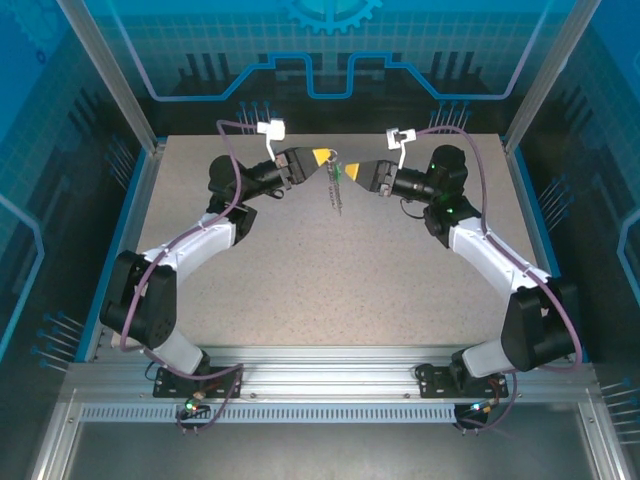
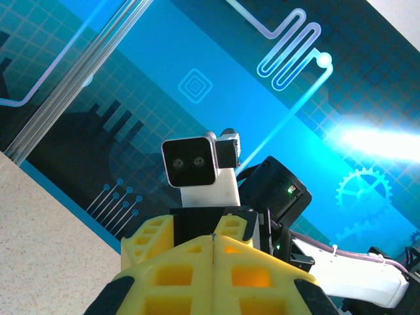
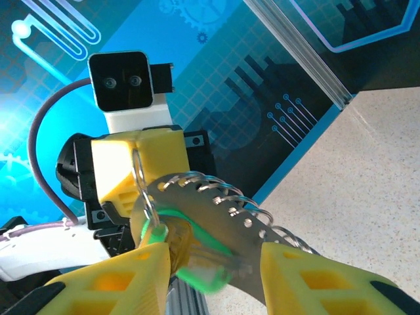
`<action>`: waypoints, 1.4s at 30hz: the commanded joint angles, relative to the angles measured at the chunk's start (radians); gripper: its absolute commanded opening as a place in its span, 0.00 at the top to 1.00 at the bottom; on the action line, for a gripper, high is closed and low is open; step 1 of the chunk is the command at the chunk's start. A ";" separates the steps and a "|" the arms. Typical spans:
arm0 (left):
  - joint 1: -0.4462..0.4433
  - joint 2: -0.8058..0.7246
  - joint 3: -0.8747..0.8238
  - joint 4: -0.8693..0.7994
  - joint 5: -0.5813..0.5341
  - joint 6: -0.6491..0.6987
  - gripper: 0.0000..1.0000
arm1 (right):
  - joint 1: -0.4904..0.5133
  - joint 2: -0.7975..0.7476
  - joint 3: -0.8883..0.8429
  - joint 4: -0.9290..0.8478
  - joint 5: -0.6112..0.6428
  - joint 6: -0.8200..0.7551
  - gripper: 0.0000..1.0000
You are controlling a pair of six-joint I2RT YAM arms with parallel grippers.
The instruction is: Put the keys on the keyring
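Keyring (image 3: 140, 187) sits pinched in the closed left gripper (image 2: 213, 239). We note the right gripper (image 3: 210, 262) part open around the green keys (image 3: 200, 281).

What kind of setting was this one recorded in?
Probably a purpose-built robot workcell, not a home or shop: blue circuit-and-gear printed panels wall in a speckled tabletop, and two robot arms are bolted to an aluminium rail at its near edge.
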State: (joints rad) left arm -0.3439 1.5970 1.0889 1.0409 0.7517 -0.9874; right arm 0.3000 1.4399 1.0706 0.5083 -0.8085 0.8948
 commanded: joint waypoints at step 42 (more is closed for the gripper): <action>-0.020 -0.030 -0.001 0.009 -0.026 0.055 1.00 | 0.057 -0.010 0.052 0.067 0.000 -0.005 1.00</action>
State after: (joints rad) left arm -0.3565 1.5967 1.0889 1.0225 0.7452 -0.9611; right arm 0.3367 1.4380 1.1042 0.5507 -0.7929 0.9012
